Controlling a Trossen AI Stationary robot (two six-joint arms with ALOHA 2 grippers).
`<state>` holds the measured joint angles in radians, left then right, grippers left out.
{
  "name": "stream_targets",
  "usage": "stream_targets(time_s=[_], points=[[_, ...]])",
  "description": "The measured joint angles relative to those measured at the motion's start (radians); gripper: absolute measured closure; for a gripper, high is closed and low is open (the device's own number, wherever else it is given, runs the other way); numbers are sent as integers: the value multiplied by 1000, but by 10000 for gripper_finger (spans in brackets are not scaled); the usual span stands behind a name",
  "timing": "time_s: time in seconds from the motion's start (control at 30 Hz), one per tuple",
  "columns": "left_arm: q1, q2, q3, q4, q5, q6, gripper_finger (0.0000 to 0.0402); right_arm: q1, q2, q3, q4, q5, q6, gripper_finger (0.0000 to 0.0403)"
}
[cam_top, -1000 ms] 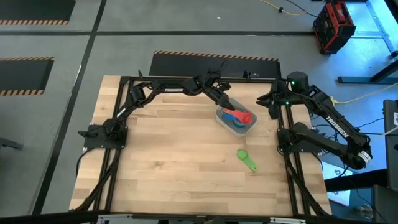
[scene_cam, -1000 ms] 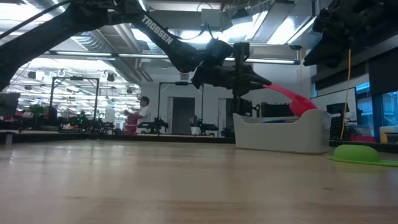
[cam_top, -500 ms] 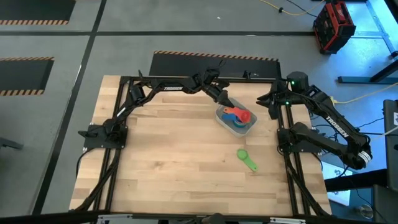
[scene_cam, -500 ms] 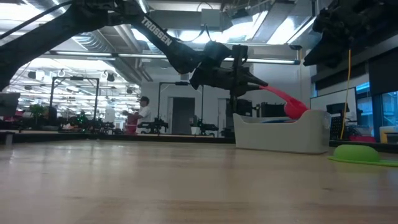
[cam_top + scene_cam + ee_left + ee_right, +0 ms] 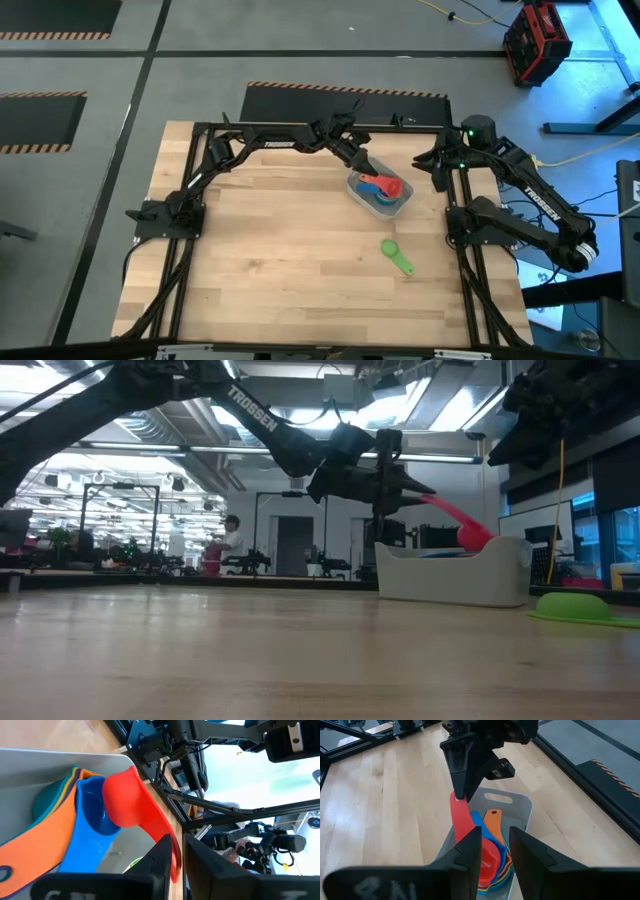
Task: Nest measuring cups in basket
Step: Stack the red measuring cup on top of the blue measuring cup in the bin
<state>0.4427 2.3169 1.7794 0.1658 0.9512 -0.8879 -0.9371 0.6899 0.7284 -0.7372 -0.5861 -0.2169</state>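
The pale grey basket (image 5: 404,206) stands toward the table's far right, also in the low view as basket (image 5: 455,580). In it lie stacked cups: teal (image 5: 47,800), orange (image 5: 35,850) and blue (image 5: 95,812). My left gripper (image 5: 361,164) is at the basket's far-left corner, shut on the red cup (image 5: 388,187), whose bowl (image 5: 122,797) is low over the blue cup. The green cup (image 5: 395,255) lies open side down on the table, nearer than the basket. My right gripper (image 5: 495,840) hovers open, high by the table's far right edge. My left gripper pinches the red cup's flat handle near its free end (image 5: 171,851) between its two fingers. It comes slanting down from the table's far left, along the handle. The cup tilts bowl-down (image 5: 475,538) at the basket's rim; whether the bowl rests on the blue cup, I cannot tell.
Black frame rails (image 5: 300,127) run along the table's far, left and right sides. Bare wood (image 5: 270,250) spreads over the left and near parts of the table. A person (image 5: 232,545) stands far back in the room.
My left gripper has kept its hold and tipped the red cup down a little: the bowl has sunk from above the basket's rim to level with it and come slightly toward the table's left.
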Motion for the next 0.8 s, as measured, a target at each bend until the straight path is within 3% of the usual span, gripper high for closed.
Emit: stream_targets(time_s=[0.53,0.8], points=[[6,0,0,0,-29,7,290,0,0,0,0,0,0,300],[57,0,0,0,-39,52,285,0,0,0,0,-1,0,300]])
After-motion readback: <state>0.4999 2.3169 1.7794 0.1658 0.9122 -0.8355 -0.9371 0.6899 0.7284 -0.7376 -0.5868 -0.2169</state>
